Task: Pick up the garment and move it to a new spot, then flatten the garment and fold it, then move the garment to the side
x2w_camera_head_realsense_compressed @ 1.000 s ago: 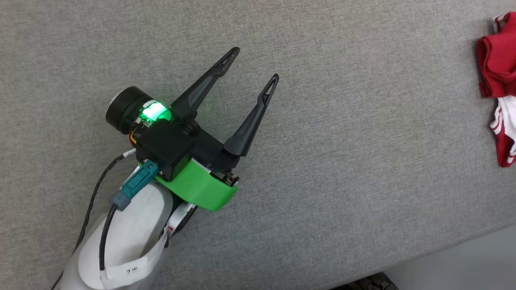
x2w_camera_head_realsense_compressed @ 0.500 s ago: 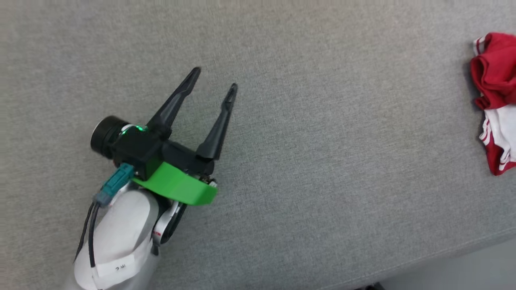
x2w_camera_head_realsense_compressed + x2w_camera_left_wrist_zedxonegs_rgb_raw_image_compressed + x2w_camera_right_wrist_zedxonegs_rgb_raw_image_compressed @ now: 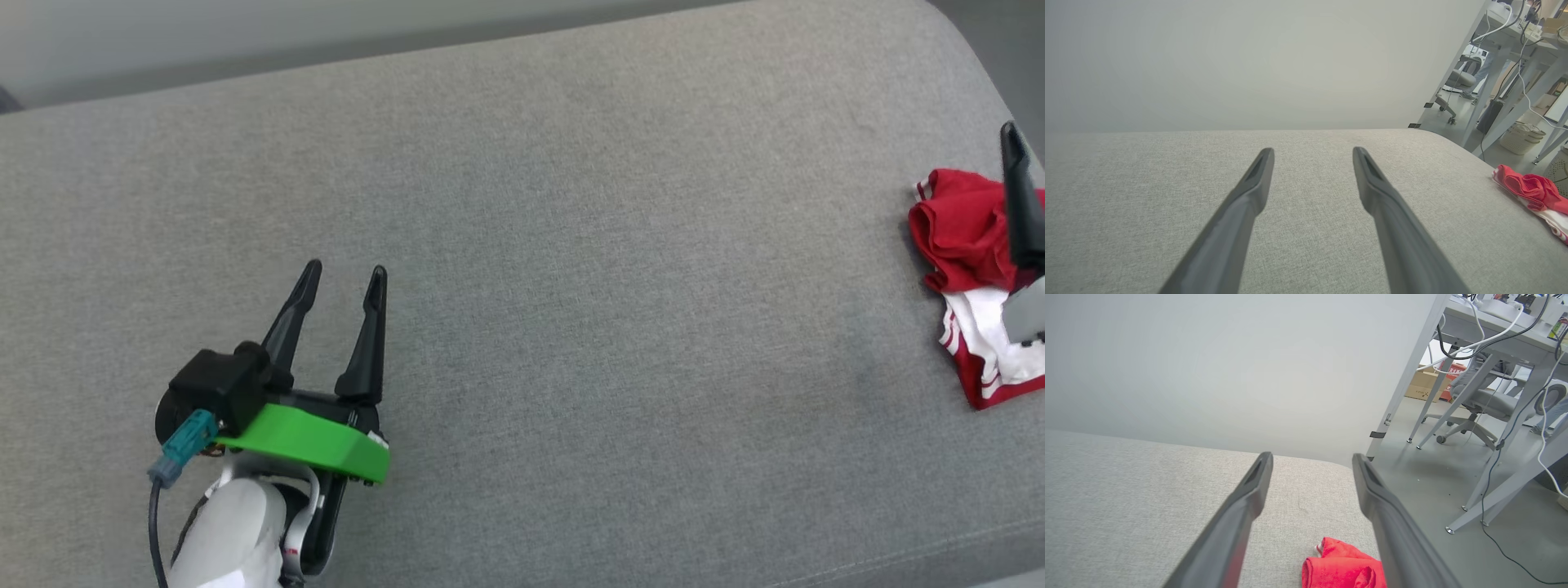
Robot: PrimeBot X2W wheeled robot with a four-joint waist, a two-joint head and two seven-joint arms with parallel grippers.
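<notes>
A: Where's the garment (image 3: 959, 233)?

B: Bunched in a heap at the far right end of the tabletop (image 3: 571, 245), near its edge. The right tool (image 3: 1311, 457) hangs over it, fingers spread, holding nothing. The left tool (image 3: 345, 269) is spread and empty too, well apart from it.

A: How will it handle?

B: Probably light, soft and floppy, so it'll drape. I'd pinch a raised red fold on top, not the flat white part.
</notes>
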